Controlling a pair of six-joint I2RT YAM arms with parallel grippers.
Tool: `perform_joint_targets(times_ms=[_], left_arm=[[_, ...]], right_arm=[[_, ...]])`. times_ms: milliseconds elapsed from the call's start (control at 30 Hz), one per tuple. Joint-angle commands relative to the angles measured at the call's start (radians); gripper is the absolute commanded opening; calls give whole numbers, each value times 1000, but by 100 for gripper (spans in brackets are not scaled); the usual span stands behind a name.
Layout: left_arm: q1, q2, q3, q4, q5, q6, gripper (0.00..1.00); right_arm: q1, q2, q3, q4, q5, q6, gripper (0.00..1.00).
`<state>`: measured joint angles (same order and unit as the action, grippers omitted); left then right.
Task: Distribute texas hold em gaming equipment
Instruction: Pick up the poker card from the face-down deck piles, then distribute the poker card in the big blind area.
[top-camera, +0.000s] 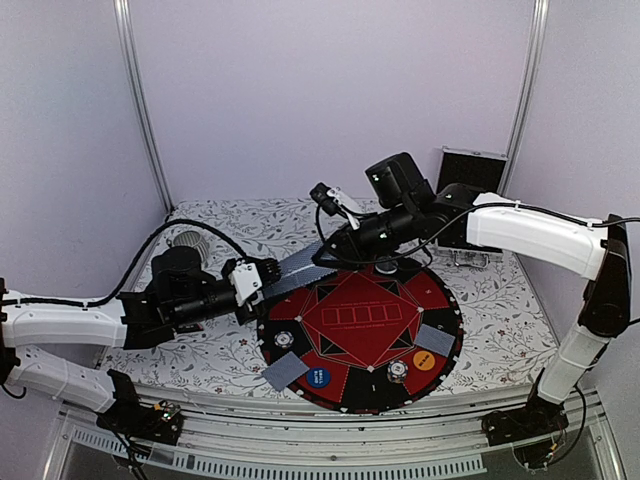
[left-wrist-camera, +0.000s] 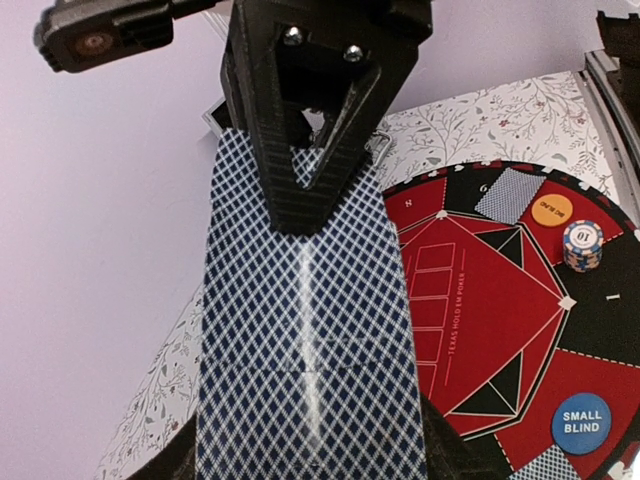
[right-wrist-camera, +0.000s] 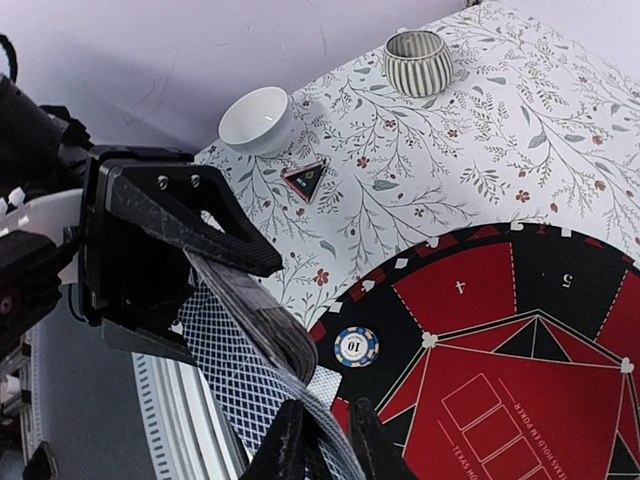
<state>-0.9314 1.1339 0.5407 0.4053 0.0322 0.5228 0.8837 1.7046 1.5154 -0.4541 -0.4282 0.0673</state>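
Over the far-left rim of the round mat (top-camera: 445, 300), the left gripper (top-camera: 266, 279) clamps one end of the deck of cards (left-wrist-camera: 305, 350) while the right gripper (top-camera: 332, 250) pinches the other, and on that mat lie two single cards (top-camera: 285, 372), striped chips (top-camera: 397, 371), a blue disc (top-camera: 318, 378) and an orange disc (top-camera: 424, 360).

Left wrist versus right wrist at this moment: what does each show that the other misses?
Only the left wrist: the orange disc and the blue disc. Only the right wrist: the white bowl, the ribbed cup and a triangular marker. Both: the deck clamped in the left gripper, the right gripper closing on the deck's other end, and the round mat.
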Motion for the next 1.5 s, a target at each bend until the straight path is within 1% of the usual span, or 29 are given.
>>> perform_joint_targets(times_ms=[0,233,567,733,900,1000,1100,1233,1300,1467], left_arm=[[-17,3,12,41,6,-6,53],[-17,6,13,40,5,-4,53],[-17,7,13,38,5,-5,53],[-17,7,13,37,5,-5,52],[-17,7,14,37,4,-5,53],[-17,5,15,35,5,-6,53],[-17,2,16,34,10,-7,53],[-17,-3,18,32,8,-8,53],[-17,-5,18,33,0,-6,53],[-17,-12,21,31,9,-11,52]], right_arm=[[0,-43,29,-35,46,-15,12],[-1,-60,31,-58,76,-24,4],[-4,-102,30,-83,109,-34,3],[-13,-143,27,-68,66,-30,2],[-52,-205,-13,-1,-4,3,2],[-113,-275,-77,53,7,60,2],[-198,-343,-170,88,57,140,2],[-304,-405,-343,89,93,242,2],[-350,-430,-429,90,78,293,2],[-397,-450,-629,87,51,378,2]])
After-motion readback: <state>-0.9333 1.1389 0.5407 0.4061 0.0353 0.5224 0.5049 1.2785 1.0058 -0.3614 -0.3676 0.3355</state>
